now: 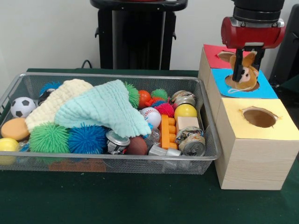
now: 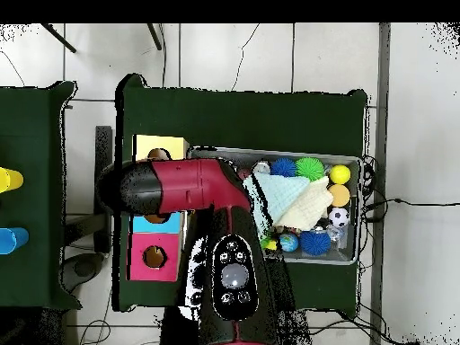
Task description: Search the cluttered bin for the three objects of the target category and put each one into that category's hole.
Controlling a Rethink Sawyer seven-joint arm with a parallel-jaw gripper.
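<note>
Nearest the front-view camera lies the green worktop (image 1: 117, 200), and on it stands a wire bin (image 1: 112, 163) crowded with toys. Along the bin's near wall sit a yellow ball (image 1: 7, 144), an orange disc (image 1: 14, 128), a green spiky ball (image 1: 49, 137), a blue spiky ball (image 1: 88, 139), a crushed can (image 1: 117, 141), a brown ball (image 1: 138, 146) and a second crushed can (image 1: 191, 143). An orange brick (image 1: 167, 132) stands on end just behind them, with a wooden block (image 1: 188, 122) beside it. Over the middle of the heap lie a mint cloth (image 1: 103, 109) and, partly under it, a cream cloth (image 1: 53, 105). A baseball (image 1: 151, 116), a pink spiky ball (image 1: 165, 109) and a yellow egg (image 1: 185, 111) lie behind the brick. A soccer ball (image 1: 22, 107) rests by the left wall.

Right of the bin stands a row of three wooden boxes. The nearest has a yellow top (image 1: 268, 123) with an open hole (image 1: 259, 117). Behind it is the blue top (image 1: 261, 88), and farthest the red top (image 1: 212, 53).

The hand (image 1: 245, 74) hangs over the blue top's hole, closed on a plush rabbit (image 1: 246, 74): its dark fingers (image 1: 238, 70) grip the tan toy, whose ears stick up between them and whose body sits at the mouth of the hole. The red arm (image 2: 193, 189) comes down from above; in the overhead view it covers the yellow and blue tops, leaving the red top and its hole clear.
</note>
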